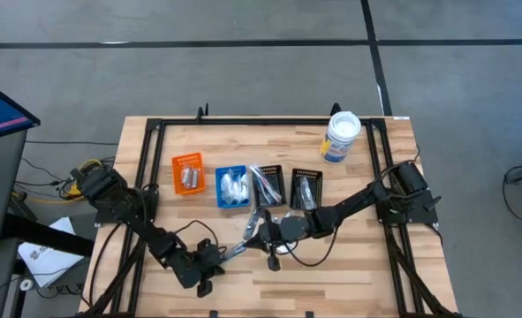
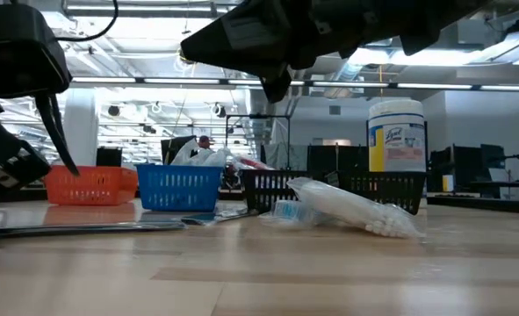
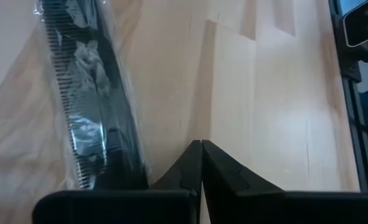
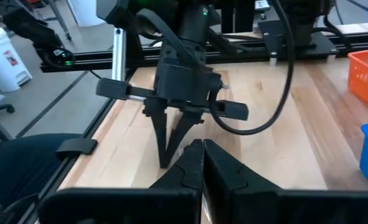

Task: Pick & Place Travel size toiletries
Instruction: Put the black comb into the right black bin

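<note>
Toiletries lie scattered: a black comb in crinkly clear wrap [image 3: 87, 99] at the left end effector's [image 1: 218, 262] ten o'clock, light, slippery, best pinched mid-spine; a white-filled packet [image 2: 351, 209] below the right end effector [image 1: 262, 231]. Both sets of fingers are pressed together, empty.

The black comb [image 3: 90, 118] in clear wrap is cut off by the frame; the black bins' [image 1: 285, 185] contents are too small to be identified.

I am working over a pale wooden slatted table [image 1: 349, 265]; an orange bin [image 1: 188, 172], blue bin [image 1: 231, 186], two black bins [image 1: 268, 184] and a white tub [image 1: 340, 138] are sitting on it
</note>
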